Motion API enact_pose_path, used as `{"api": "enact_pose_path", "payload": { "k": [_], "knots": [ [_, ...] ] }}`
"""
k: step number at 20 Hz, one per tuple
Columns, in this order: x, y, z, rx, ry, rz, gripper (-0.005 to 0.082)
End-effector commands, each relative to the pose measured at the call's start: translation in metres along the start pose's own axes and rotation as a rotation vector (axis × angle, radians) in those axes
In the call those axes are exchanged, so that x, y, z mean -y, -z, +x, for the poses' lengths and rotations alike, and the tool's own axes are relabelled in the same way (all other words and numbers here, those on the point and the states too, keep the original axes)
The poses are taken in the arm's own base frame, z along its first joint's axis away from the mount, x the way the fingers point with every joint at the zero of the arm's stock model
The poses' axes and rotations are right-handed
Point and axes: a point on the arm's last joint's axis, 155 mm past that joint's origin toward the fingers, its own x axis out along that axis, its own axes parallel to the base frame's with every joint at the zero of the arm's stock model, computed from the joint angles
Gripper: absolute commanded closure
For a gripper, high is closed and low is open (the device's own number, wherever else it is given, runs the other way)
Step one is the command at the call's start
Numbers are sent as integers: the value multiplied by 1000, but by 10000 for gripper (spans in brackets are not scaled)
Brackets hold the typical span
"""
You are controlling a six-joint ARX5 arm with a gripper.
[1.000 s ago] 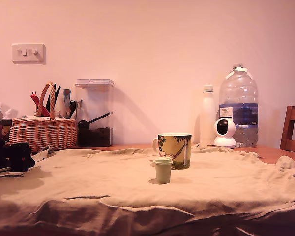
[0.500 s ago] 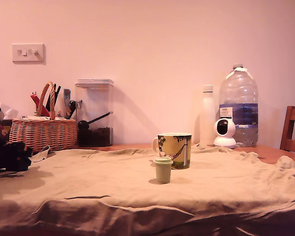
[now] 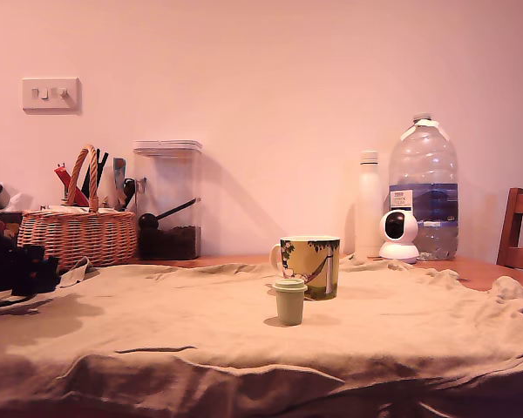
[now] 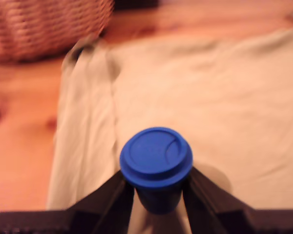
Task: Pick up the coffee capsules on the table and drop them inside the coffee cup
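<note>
While clamped between the two dark jaws in the wrist view, the dark blue capsule [image 4: 156, 163] sits upright, round lid toward the camera, tapered body pinched from both sides just under the rim. Held above the beige cloth [image 4: 205, 97], near the cloth's edge, where bare wooden bench [image 4: 19, 136] shows beside it. No "3" readable from this angle, and the view slightly blurred.

Seen in the exterior view at the far left edge of the bench, only as a dark bulk: the gripper [image 3: 22, 270], low over the cloth's left end, jaws themselves too dark to make out there.

Standing upright on the cloth near the middle of the bench: the pale green capsule [image 3: 289, 301], lid on top. Just behind it and slightly toward the exterior view's right, the coffee cup [image 3: 310, 266], yellow-green with a palm-and-hammock print, handle pointing to the exterior view's left. Capsule and cup close together, contact not certain.

Along the back edge of the bench: a wicker basket [image 3: 77, 235] with utensils at the exterior view's left, a clear lidded container [image 3: 166, 198] beside it, then a tall white bottle [image 3: 367, 205], a small white camera [image 3: 398, 235] and a large water jug [image 3: 424, 183] toward the right. At the right edge, part of a wooden chair [image 3: 519, 231].
</note>
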Motion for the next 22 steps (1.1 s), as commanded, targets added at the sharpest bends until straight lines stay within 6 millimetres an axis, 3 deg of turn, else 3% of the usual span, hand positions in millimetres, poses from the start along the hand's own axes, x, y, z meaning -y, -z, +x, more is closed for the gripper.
{"api": "enact_pose_path", "payload": {
  "k": [1, 9, 15, 22],
  "knots": [
    [6, -5, 1, 13, 31, 8, 612],
    [55, -50, -18, 57, 270, 22, 611],
    [84, -63, -27, 45, 364, 25, 611],
    [125, -94, -39, 73, 436, 19, 612]
  ]
}}
